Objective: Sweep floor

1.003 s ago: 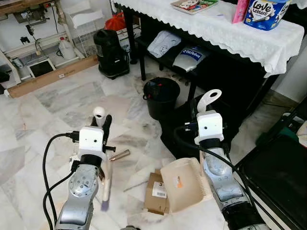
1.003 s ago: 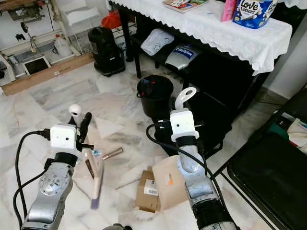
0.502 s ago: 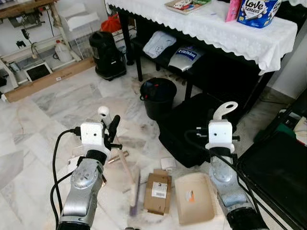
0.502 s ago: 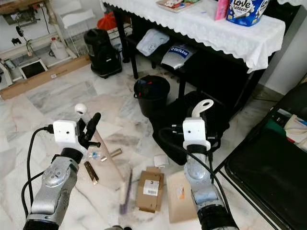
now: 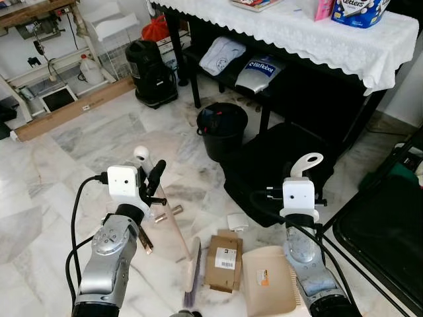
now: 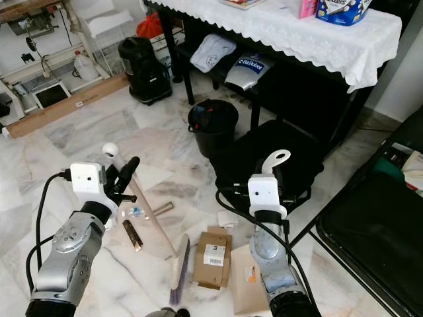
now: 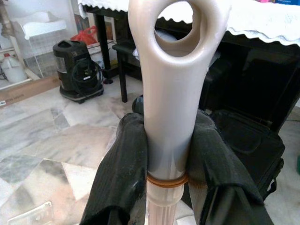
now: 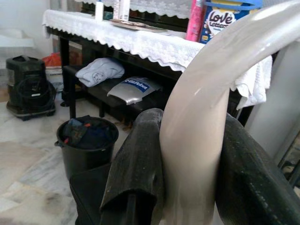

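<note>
The left gripper [image 7: 166, 154] clamps its fingers on the brush [image 5: 192, 272] handle, bristles angled beside the cardboard box [image 5: 223, 261] to push it toward the dustpan [image 5: 272, 282], which the right gripper [image 8: 192, 159] grips flat on the floor [image 5: 92, 142].

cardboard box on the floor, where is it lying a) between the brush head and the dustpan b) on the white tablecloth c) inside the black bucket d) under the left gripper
a: the cardboard box lies flat on the floor between the brush head and the dustpan.
</note>
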`<state>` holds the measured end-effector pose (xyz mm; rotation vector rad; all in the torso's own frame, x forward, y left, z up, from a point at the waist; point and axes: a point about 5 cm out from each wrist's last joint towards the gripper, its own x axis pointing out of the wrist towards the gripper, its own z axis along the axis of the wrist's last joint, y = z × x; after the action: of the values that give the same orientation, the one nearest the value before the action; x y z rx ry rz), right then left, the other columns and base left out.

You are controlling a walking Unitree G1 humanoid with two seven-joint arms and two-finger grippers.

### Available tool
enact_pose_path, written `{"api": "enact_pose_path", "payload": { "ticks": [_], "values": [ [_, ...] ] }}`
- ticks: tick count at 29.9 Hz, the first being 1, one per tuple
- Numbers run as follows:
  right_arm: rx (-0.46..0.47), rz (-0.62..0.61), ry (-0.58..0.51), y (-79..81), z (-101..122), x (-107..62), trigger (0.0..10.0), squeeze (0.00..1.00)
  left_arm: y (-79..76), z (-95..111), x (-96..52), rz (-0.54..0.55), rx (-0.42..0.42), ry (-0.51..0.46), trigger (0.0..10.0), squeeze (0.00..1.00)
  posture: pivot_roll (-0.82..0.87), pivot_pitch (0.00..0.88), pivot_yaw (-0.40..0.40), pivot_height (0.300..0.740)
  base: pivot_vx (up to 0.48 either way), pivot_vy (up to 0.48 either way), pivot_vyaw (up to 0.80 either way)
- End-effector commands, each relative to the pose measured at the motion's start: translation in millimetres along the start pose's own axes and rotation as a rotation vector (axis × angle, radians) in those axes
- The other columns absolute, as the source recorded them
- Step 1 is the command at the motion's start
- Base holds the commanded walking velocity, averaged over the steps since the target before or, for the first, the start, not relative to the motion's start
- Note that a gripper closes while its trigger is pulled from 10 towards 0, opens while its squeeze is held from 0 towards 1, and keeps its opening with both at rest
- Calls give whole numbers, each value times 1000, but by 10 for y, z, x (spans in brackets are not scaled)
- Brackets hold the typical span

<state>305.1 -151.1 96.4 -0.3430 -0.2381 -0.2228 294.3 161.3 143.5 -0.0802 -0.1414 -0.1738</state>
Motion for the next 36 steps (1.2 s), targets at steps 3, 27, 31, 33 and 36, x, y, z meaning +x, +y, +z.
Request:
{"api": "enact_pose_path", "payload": {
  "ticks": [3,27,31,33,36],
  "values": [
    [0,-33,-37,-18,30,9,10000,0,46,102,-35,-1,-6,-31,10000,0,141,189,136,740,0,0,0],
    [-45,-82,-88,-126,39,35,10000,0,42,164,-124,-12,-16,-12,10000,0,159,224,158,740,0,0,0],
    [-52,-76,-97,-128,39,42,10000,0,41,172,-162,-11,-17,-9,10000,0,162,223,163,740,0,0,0],
    [-54,-74,-99,-132,35,44,10000,0,47,166,-193,-11,-16,-4,10000,0,164,222,163,740,0,0,0],
    [-56,-76,-100,-142,33,51,10000,0,65,159,-228,-6,-14,3,10000,0,165,221,165,740,0,0,0]
  ]
}}
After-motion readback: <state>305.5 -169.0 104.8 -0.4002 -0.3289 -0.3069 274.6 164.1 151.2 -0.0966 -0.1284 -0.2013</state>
